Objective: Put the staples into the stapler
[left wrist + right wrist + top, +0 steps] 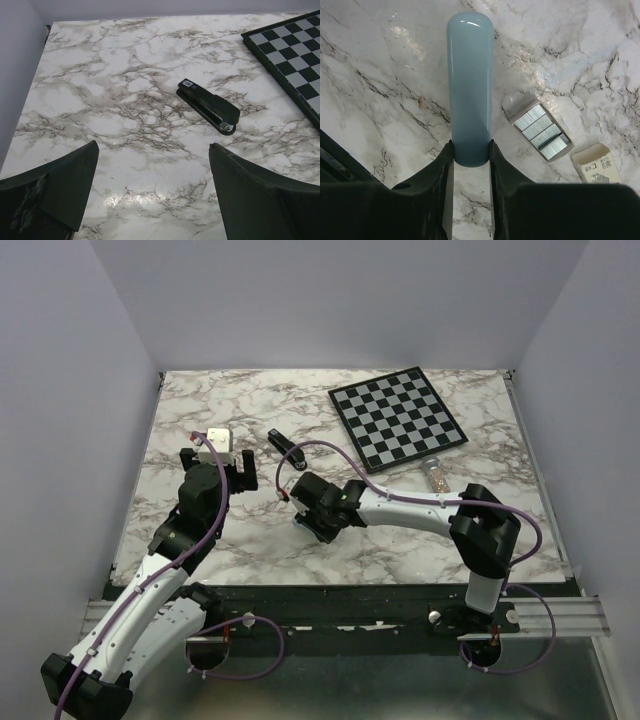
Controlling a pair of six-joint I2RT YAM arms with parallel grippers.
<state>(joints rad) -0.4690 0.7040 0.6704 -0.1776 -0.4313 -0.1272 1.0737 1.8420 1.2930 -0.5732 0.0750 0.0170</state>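
1. Top view:
   - The stapler [285,447] lies on the table [420,540], left of the chessboard [397,418]. Its long axis runs diagonally, from far-left to near-right.
   - It sits between my two arms. The left claw [220,462] is just to its left. The right claw [303,515] is closer to the arm bases and slightly to the right.
   - I cannot find the staples here; I judge the right wrist covers them.
   - A clear tube [435,475] lies by the chessboard's near edge, well apart from both claws.

2. Left wrist view:
   - The left claw [152,150] stands wide open with nothing in it.
   - The stapler [207,106] is ahead of it and a little to the right, well apart, lying slantwise across the line of approach.
   - It looks closed, but I cannot make out any latch or the magazine.

3. Right wrist view:
   - The right claw [471,150] is clamped on one end of a pale blue cylinder [470,75], which points straight away from it.
   - I cannot tell whether the cylinder's far end touches the table.
   - The staples [542,131] lie to the right of the cylinder, as silver strips side by side in an open tray [516,108] set diagonally. A cream box [596,164] sits just beside it.
   - This arm is the nearer one to the staples. I judge it must let go of the cylinder before it can pick up a strip.
   - The stapler is out of this view.
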